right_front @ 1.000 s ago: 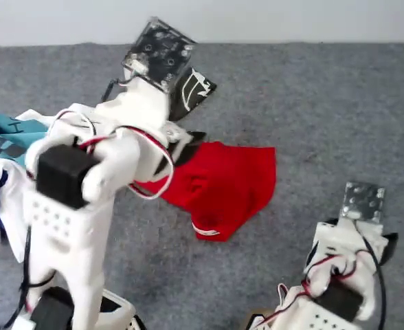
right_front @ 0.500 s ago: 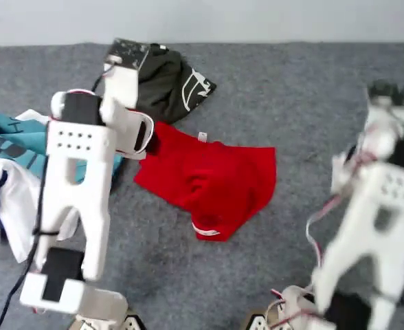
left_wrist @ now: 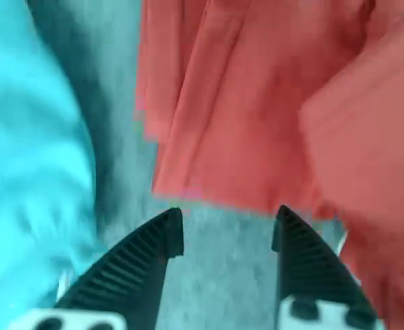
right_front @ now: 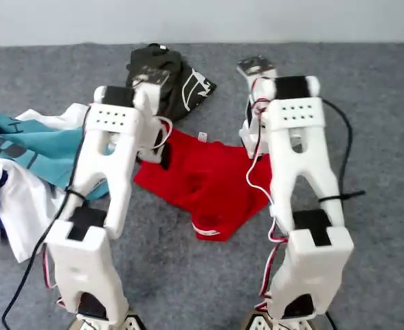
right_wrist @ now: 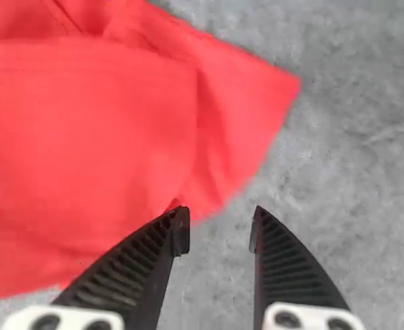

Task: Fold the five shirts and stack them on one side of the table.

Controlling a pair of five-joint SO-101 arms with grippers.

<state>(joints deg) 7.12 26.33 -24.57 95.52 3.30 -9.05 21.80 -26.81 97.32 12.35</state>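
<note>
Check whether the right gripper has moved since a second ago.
Yes: the right gripper swung from the table's near edge out to the red shirt's corner.

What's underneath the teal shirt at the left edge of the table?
A crumpled white shirt shows beneath the teal shirt, on both sides. Anything else under it is covered.

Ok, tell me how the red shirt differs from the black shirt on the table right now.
The red shirt lies loosely spread mid-table; the black shirt sits bunched up nearer the far edge. The red shirt is mostly plain with a small white tag; the black shirt carries a white graphic. Both lie unfolded on the grey table.
</note>
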